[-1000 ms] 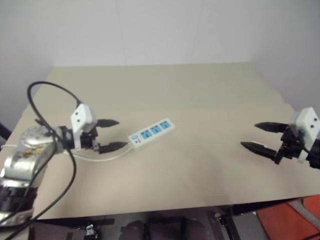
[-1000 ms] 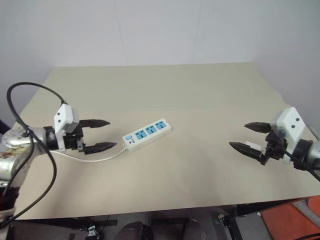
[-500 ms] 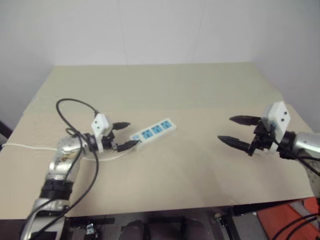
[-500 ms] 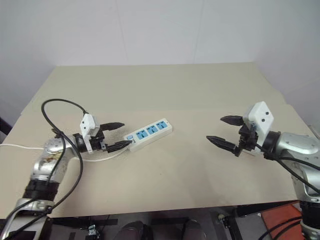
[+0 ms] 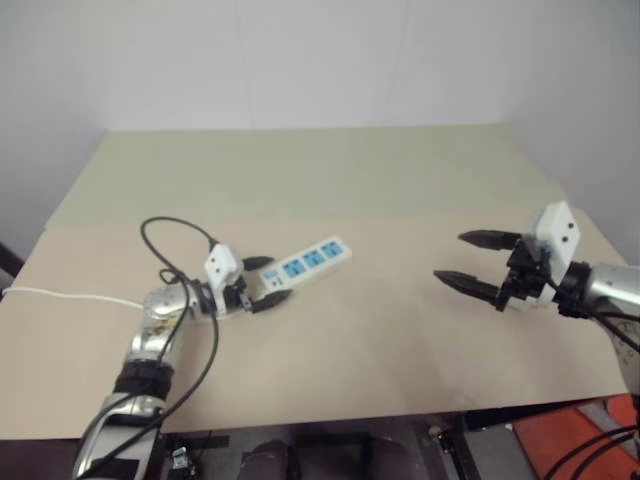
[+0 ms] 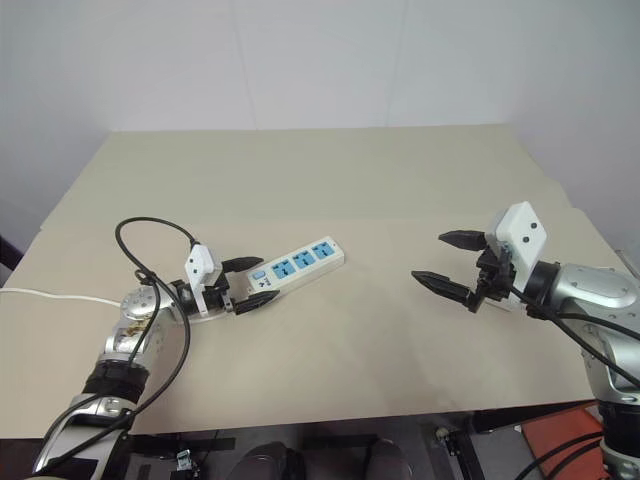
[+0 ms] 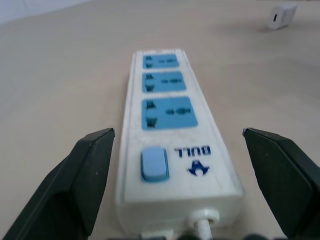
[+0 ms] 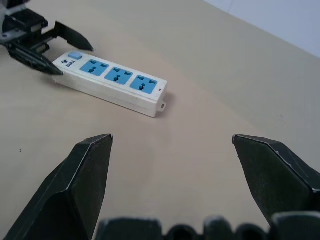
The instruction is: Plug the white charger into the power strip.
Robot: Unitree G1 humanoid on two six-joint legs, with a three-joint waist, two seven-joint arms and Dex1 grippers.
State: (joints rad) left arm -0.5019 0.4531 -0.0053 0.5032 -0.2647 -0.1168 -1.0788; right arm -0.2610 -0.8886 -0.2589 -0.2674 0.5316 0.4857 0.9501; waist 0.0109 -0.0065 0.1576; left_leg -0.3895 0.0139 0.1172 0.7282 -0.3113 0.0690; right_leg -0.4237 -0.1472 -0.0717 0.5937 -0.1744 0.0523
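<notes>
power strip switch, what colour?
Light blue, on the white power strip; its switch shows best in the left wrist view.

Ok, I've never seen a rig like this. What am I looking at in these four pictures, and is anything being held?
This is a humanoid robot with two arms, each ending in a gripper with two black fingers. The two wide pictures come from cameras on its head, looking down over a beige table. The two close pictures come from a camera on each wrist, looking out between that gripper's fingers. On the table lie a power strip with its cord, and a small white charger beyond the strip's far end. The left gripper sits open around the strip's switch end. The right gripper hangs open over the table. Nothing is held.
</notes>
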